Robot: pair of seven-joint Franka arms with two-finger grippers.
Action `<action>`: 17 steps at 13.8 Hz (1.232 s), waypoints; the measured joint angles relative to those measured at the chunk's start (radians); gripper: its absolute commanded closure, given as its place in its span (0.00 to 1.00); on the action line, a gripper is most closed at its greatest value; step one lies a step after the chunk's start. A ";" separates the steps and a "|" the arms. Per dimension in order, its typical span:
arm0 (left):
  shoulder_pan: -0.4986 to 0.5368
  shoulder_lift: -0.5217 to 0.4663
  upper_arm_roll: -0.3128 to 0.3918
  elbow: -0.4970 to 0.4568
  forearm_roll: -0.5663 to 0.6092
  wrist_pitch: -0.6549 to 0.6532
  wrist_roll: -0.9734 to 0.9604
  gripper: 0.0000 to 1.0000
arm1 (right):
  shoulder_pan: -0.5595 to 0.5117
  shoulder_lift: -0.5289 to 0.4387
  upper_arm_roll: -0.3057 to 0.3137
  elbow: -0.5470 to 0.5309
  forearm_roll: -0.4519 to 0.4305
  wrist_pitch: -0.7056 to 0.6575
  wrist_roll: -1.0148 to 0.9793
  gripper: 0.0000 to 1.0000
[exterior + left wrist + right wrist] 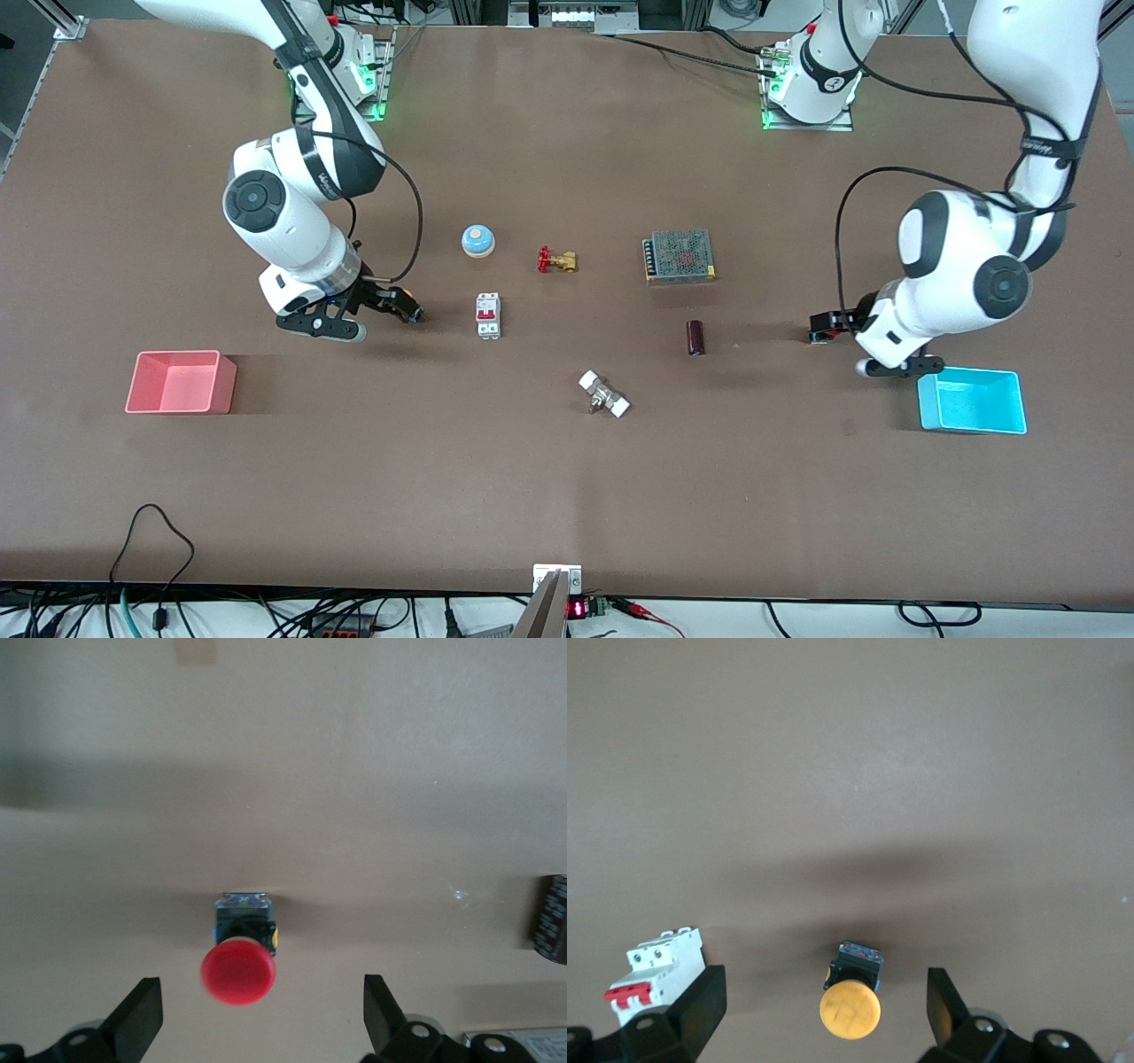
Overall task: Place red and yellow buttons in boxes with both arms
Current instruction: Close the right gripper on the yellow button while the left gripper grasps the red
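Two buttons are not yet in any box, so the task seems to be at its first step. The small red push-button with a round mushroom cap (pixel 237 971) lies on the brown desk (pixel 567 496) near the edge at the left arm's end, beside the empty cyan rectangular plastic bin (pixel 972 400). The orange-yellow push-button with the same round cap (pixel 850 1009) lies near the right arm's end of the desk, not far from the empty pink rectangular plastic bin (pixel 180 382).

In the left wrist view the left tool (pixel 263 1014) is spread wide, with the red cap between its two black fingers (pixel 137 1019), and it touches nothing. In the right wrist view the right tool (pixel 826 1001) is also spread wide around the yellow cap, and I see a gap on both sides. A white circuit breaker with a red switch (pixel 653 972) stands just beside one finger of it.

What is left, in my judgement: to close on each button, lift, carry and drop it in a bin.
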State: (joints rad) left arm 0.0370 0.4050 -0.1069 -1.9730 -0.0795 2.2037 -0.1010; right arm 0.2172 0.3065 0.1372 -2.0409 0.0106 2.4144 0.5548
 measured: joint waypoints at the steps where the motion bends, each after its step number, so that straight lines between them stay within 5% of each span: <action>1: -0.005 0.015 0.000 -0.009 0.000 0.024 0.000 0.00 | 0.000 0.010 0.000 -0.001 0.000 0.010 0.036 0.00; 12: -0.002 0.100 0.004 -0.031 0.012 0.095 0.007 0.00 | 0.056 0.111 -0.001 -0.004 -0.105 0.023 0.089 0.00; 17: -0.002 0.101 0.004 -0.049 0.015 0.095 0.035 0.34 | 0.056 0.128 -0.007 -0.004 -0.106 0.023 0.060 0.07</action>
State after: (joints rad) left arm 0.0348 0.5060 -0.1031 -2.0223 -0.0649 2.2989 -0.0664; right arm 0.2729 0.4341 0.1298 -2.0445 -0.0959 2.4369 0.6150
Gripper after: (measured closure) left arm 0.176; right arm 0.035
